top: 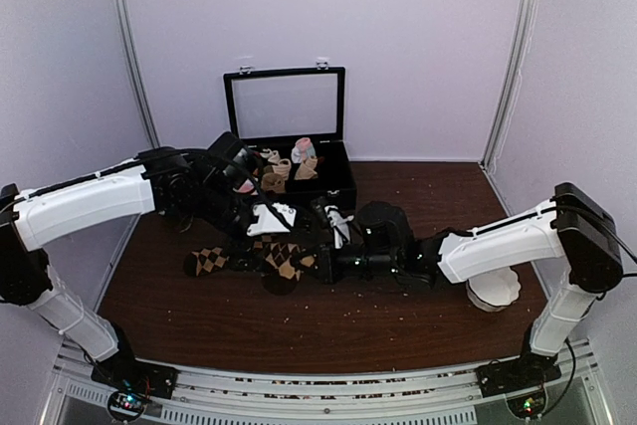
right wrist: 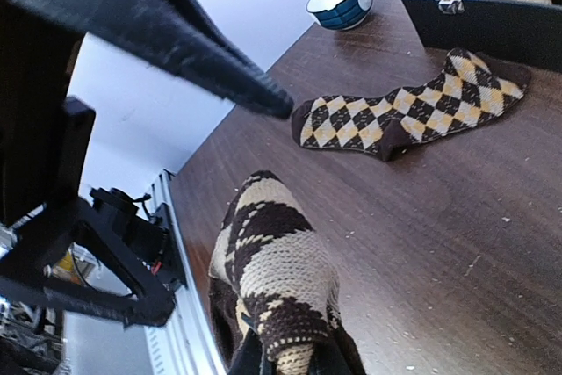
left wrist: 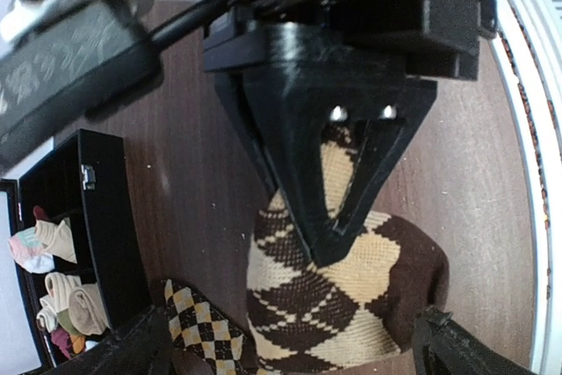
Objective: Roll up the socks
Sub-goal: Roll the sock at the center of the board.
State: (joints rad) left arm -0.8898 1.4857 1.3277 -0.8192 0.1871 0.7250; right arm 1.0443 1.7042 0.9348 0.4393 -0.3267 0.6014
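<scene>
- We judge the task barely begun: neither of the socks (top: 284, 258), dark brown with tan argyle diamonds, is rolled.
- Mid-table, the right gripper (left wrist: 329, 234) pinches the first sock (right wrist: 272, 278), bunched.
- The left gripper (left wrist: 290, 353) hangs above, fingers spread, holding nothing.
- The second sock (right wrist: 413, 111) lies flat to the left, the black box (right wrist: 492, 24) beyond.

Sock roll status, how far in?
Done: nothing rolled yet. In hand: right gripper pinches one sock, humped up; left gripper open above it. To do: second sock lies flat by the case; pair them, roll.
</scene>
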